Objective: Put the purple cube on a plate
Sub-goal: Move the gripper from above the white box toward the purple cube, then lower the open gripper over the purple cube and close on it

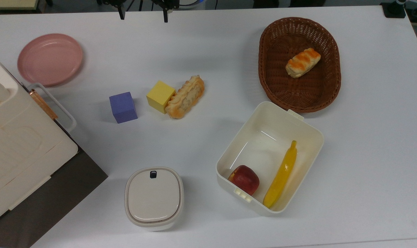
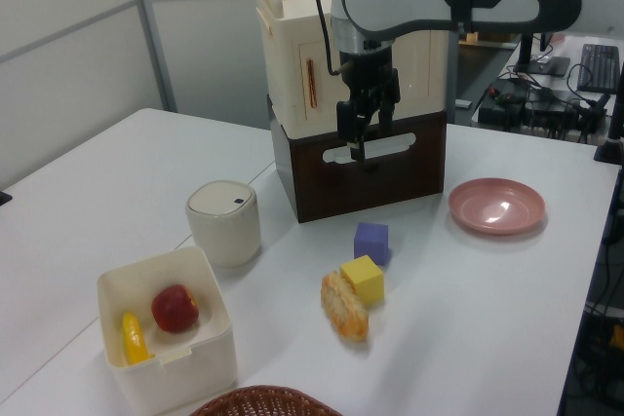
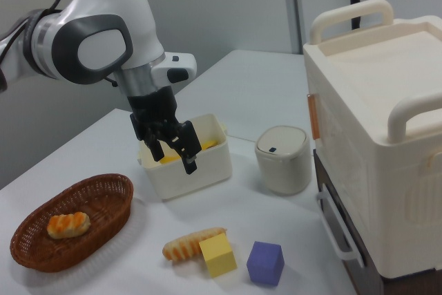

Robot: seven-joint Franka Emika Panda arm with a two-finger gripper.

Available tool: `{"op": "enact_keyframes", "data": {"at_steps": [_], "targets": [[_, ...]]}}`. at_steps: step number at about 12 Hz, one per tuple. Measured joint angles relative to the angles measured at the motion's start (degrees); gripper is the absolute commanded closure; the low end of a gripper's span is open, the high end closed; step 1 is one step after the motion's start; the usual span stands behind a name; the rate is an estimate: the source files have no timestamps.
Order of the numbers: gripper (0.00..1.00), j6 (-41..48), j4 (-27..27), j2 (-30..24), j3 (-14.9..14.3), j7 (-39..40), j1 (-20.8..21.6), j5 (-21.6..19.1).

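1. Gripper (image 3: 172, 155): hangs high above the table, fingers pointing down and spread wide with nothing between them. In the top view its 2 fingertips show at the top edge. Judged to be at the start of the reach; the wide spread suits closing over a cube face to face.

2. Purple cube (image 1: 123, 107): sits flat on the table (image 1: 366, 137), apart from its neighbours, with bare table on all 4 sides. Judged an easy pick for that reason.

3. Plate (image 1: 50, 59): pink, nothing on it, near the table corner at the top view's upper left, well apart from the purple cube. Task not yet begun.

4. Yellow cube (image 1: 160, 96): just beside the purple cube on the top view's right, touching a pastry (image 1: 185, 96). A likely wrong pick if the descent drifts.

5. Basket (image 1: 274, 82): holds 1 pastry.

6. Open box (image 1: 308, 137): holds 1 apple (image 1: 244, 179) and 1 banana (image 1: 281, 175).

7. Lidded pot (image 1: 154, 197): closed.

8. Large cream case (image 2: 292, 75): stands beside the plate, so the carry needs height there.
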State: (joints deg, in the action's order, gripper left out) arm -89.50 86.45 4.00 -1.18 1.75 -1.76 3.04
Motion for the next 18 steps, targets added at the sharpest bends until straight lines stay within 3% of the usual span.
{"op": "enact_keyframes", "data": {"at_steps": [11,14,18], "targets": [[0.0,0.0,0.4,2.2,-0.1,0.5,-0.4,0.1],[0.0,-0.8,1.4,2.5,-0.5,9.6,-5.4,0.1],[0.0,-10.5,6.3,6.9,-0.6,18.3,-9.5,0.1]]}}
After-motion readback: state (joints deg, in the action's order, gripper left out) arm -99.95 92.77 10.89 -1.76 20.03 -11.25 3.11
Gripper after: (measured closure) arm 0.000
